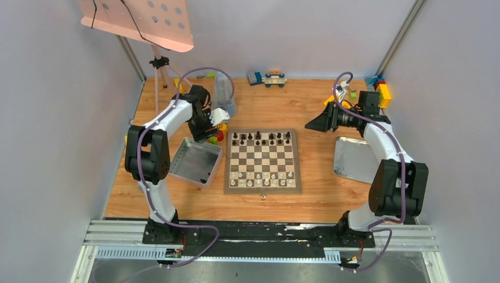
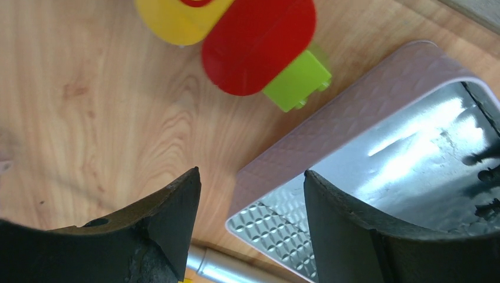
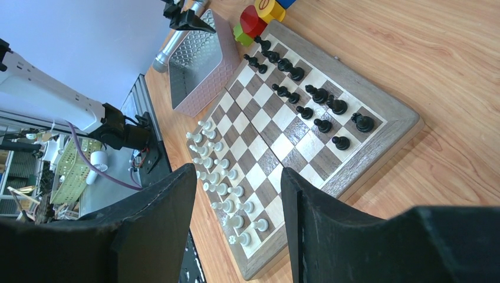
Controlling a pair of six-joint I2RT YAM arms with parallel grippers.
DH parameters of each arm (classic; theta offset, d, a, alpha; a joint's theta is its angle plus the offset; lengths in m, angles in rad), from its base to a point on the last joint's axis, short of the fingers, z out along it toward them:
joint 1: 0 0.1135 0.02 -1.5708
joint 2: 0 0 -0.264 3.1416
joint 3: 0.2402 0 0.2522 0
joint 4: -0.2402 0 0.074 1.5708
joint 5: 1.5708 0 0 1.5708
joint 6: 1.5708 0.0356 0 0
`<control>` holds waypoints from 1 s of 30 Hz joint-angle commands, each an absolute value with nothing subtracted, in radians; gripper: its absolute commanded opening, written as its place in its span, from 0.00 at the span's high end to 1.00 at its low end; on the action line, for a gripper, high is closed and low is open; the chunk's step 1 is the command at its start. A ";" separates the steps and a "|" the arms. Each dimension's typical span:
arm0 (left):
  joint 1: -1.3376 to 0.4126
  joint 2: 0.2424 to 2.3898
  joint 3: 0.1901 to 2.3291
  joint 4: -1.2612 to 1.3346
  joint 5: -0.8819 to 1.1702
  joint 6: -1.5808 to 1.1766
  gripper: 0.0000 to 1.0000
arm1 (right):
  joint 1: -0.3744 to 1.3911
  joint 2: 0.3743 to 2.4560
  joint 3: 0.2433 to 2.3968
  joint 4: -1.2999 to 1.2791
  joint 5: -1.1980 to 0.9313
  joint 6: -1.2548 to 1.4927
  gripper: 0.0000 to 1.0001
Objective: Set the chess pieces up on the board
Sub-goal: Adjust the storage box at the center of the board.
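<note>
Black and white chess pieces (image 1: 257,135) stand on the board (image 1: 262,190). Left gripper (image 2: 250,177) and right gripper (image 3: 237,174) are wide, holding nothing. Next, I think: grab another from the bin (image 1: 194,162).

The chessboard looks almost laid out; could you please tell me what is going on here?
Setup of the square wooden checkered chessboard looks well along. The small black pieces stand in its far rows and the cream pieces in its near rows. Both robot hands are open and hold nothing. The left hand hovers over a corner of the pale pink plastic bin beside the board, and the right hand hangs above the table to the board's right.
</note>
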State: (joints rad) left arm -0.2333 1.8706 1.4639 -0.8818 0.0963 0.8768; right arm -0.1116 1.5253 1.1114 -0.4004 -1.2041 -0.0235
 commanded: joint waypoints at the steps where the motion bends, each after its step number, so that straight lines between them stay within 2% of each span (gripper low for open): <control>1: -0.233 1.868 1.483 -0.958 0.141 0.931 0.27 | -0.106 1.535 1.135 -0.394 -1.212 -0.061 0.44; 11: -0.229 1.744 1.375 -0.859 0.178 0.937 0.25 | -0.106 1.559 1.136 -0.397 -1.213 -0.061 0.44; 16: -0.227 1.812 1.396 -0.887 0.172 0.975 0.25 | -0.106 1.583 1.143 -0.397 -1.226 -0.051 0.45; 22: -0.225 1.880 1.395 -0.862 0.168 0.973 0.30 | -0.106 1.571 1.135 -0.397 -1.213 -0.057 0.45; 26: -0.198 1.870 1.378 -0.847 0.170 0.931 0.41 | -0.106 1.573 1.135 -0.397 -1.213 -0.057 0.45; 30: -0.152 1.837 1.352 -0.850 0.153 0.863 0.60 | -0.106 1.570 1.134 -0.399 -1.215 -0.058 0.46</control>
State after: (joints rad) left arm -0.2039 1.8889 1.3754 -0.8646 0.1555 0.9264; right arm -0.1116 1.5829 1.1118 -0.4141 -1.2030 -0.0288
